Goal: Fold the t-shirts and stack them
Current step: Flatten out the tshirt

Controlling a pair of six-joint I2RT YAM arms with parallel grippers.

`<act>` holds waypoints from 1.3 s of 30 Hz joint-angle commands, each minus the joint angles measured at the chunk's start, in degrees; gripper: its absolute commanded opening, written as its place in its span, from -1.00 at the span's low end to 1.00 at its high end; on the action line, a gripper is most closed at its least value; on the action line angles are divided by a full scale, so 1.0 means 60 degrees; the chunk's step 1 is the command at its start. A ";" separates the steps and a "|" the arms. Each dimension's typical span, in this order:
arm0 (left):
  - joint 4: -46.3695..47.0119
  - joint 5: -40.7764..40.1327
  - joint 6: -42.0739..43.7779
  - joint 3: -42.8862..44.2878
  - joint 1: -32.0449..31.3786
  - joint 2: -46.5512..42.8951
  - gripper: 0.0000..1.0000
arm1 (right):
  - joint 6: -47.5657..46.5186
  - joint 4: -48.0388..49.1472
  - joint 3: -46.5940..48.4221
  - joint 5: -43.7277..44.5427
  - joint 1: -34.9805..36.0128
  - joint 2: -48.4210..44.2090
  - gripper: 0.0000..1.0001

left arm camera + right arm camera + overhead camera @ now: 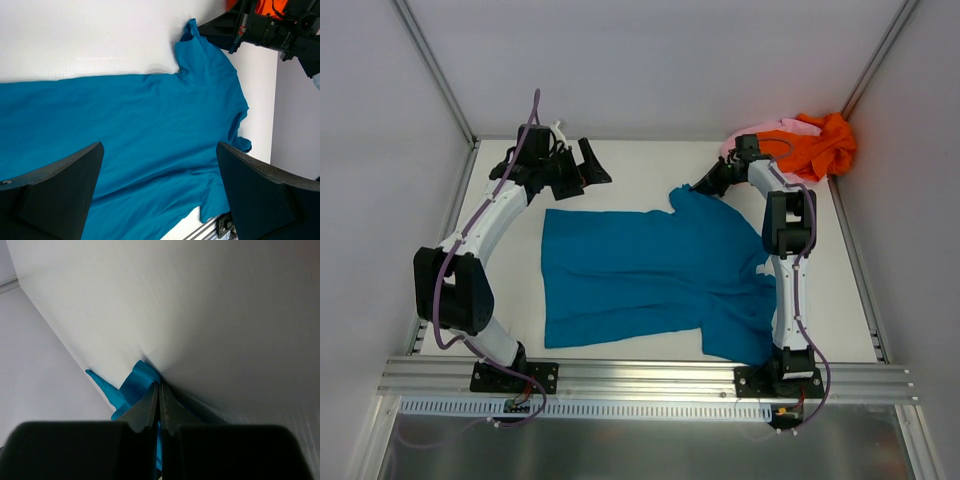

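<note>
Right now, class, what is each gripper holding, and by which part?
The right gripper pinches the teal-blue cloth t-shirt by its far sleeve edge. The left gripper is open, holding nothing.

Bright, even overhead light; soft shadows, sharp focus.

1. My right gripper (698, 188) is low on the table (650, 165), its tips closed together on the far sleeve of the teal shirt (650, 275).
2. From that gripper the shirt spreads out flat, back toward the bases and across toward my left arm. Its near right corner reaches the right arm's base.
3. Just behind the right gripper, toward the far right corner, the orange shirt (820, 145) lies crumpled, and the pink shirt (760, 128) peeks out at its gripper-side edge.
4. My left gripper (585, 178) is over bare table with its jaws apart. The teal shirt's far left corner lies just nearer the bases than its fingers, not touching them.
</note>
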 commanded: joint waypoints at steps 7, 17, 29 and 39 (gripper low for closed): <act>0.0222 -0.0292 0.0410 -0.0773 -0.0056 -0.0543 0.97 | -0.0171 0.0052 0.0605 0.0731 -0.0739 -0.1066 -0.99; 0.0749 -0.1507 0.0703 -0.1008 0.0134 0.0102 0.98 | -0.0844 -0.0593 0.0490 0.0936 -0.1619 -0.1769 -0.99; 0.1318 -0.3121 0.0923 -0.0920 0.1305 0.1668 0.97 | -0.1138 -0.1164 0.0446 0.0731 -0.1678 -0.1813 -0.99; 0.2888 -0.1758 0.0865 0.0471 0.1745 0.3982 0.97 | -0.1211 -0.1472 0.0152 0.0672 -0.1649 -0.2033 -0.99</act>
